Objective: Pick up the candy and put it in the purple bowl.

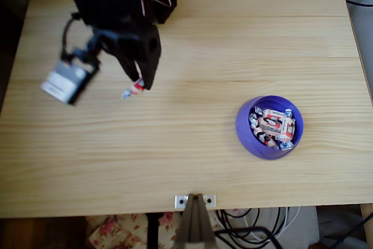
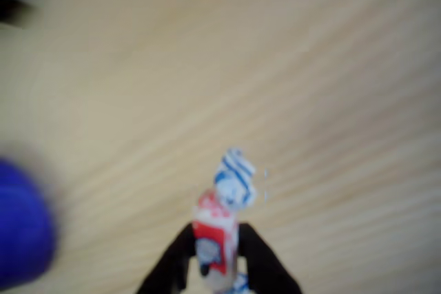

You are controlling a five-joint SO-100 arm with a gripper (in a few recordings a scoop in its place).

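A: Grasp status?

B: The candy (image 2: 216, 234) is pinched between the closed jaws of the gripper (image 2: 215, 266), one twisted end sticking out past the tips. Wrist view is blurred, but the hold looks firm.

A: Location?

B: In the overhead view the candy (image 1: 133, 90) is seen at the gripper (image 1: 141, 83) tips, over the left half of the table (image 1: 204, 45). Whether it is lifted clear of the wood cannot be told.

A: Bowl?

B: The bowl (image 1: 245, 127) sits well apart, toward the right, already holding several like sweets.

A: Progress?

B: Pick is judged done or nearly so. Carry to the bowl and release are left, so roughly half remains.
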